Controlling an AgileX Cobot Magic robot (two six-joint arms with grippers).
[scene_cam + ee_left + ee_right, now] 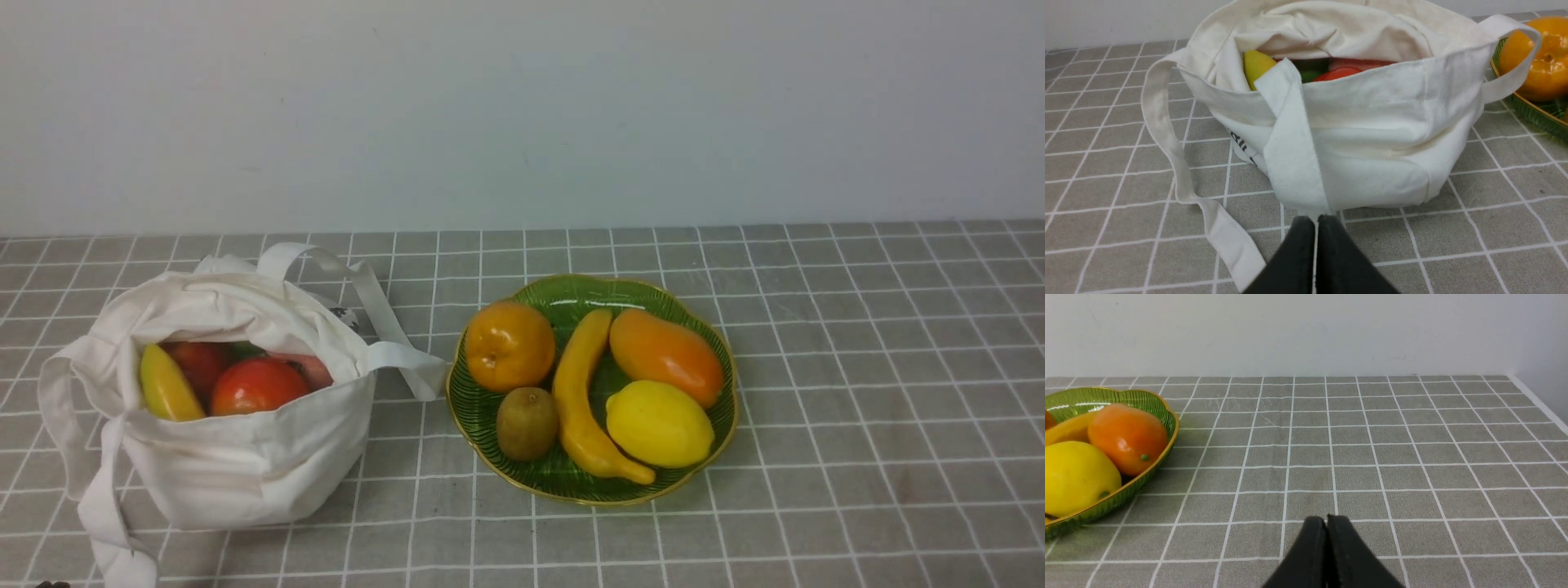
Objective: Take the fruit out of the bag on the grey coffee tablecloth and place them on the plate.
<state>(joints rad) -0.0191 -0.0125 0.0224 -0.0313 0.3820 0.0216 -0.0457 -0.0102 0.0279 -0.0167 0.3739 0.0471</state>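
Observation:
The off-white bag (245, 457) stands open at the left on the grey coffee tablecloth (857, 367). Inside show a yellow-green fruit (167, 384), round red fruit (257, 385) and a bit of green. The green plate (571, 287) beside it holds a lemon (657, 423), an orange, a banana, an orange-red oval fruit and a kiwi. My left gripper (1316, 222) is shut, low over the cloth in front of the bag (1372, 155), its tips at the end of a hanging strap (1290, 155). My right gripper (1327, 520) is shut and empty, right of the plate (1167, 433).
A pale wall runs along the back of the table. A second strap loop (1180, 171) trails on the cloth beside the bag. The table's right edge (1539, 404) shows in the right wrist view. Neither arm shows in the front view.

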